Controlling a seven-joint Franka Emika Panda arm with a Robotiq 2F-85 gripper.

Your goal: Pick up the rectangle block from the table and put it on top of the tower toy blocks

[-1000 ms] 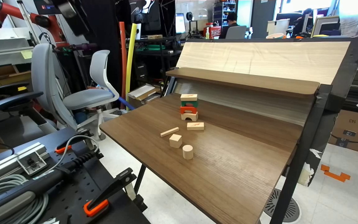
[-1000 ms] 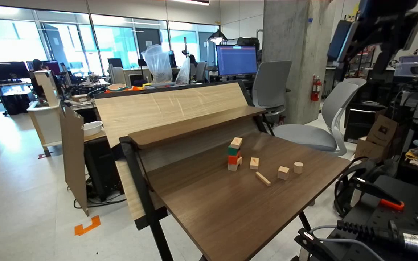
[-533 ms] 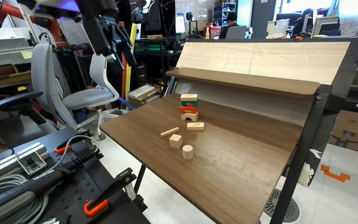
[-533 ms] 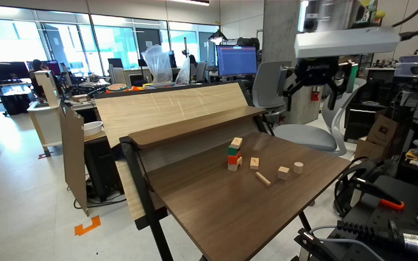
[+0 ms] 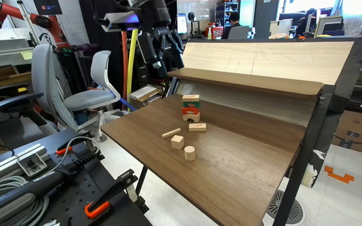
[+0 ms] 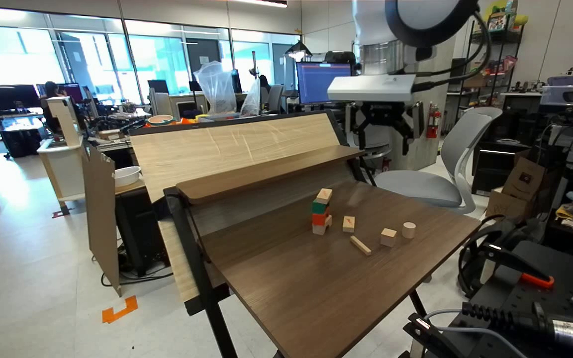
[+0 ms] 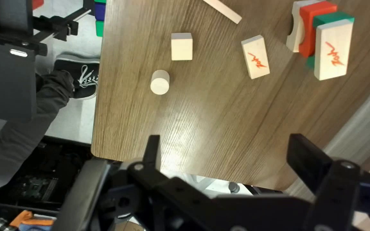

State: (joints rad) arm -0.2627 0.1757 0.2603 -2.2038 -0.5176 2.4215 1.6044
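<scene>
The rectangle block is a pale wooden block with a red mark, lying flat on the brown table [image 5: 231, 175]. It shows in both exterior views [image 5: 197, 127] [image 6: 348, 223] and in the wrist view [image 7: 256, 57]. Close beside it stands the tower toy blocks [image 5: 191, 104], also in view here [image 6: 320, 219] and in the wrist view [image 7: 332, 51]. From the bottom it has a pale arch, an orange-red piece, a green piece and a pale block with a red mark. My gripper [image 6: 382, 145] is open and empty, high above the table, its fingers wide apart in the wrist view [image 7: 225, 136].
A pale cube [image 5: 177, 142], a pale cylinder [image 5: 189, 153] and a thin pale strip [image 5: 171, 133] lie near the rectangle block. A raised brown shelf [image 5: 247, 82] runs along the table behind the tower. A black bench with clamps [image 5: 74, 182] stands beside the table.
The arm has swung into view and come lower. In the exterior views the gripper has moved toward the shelf and tower side. The blocks have not moved.
</scene>
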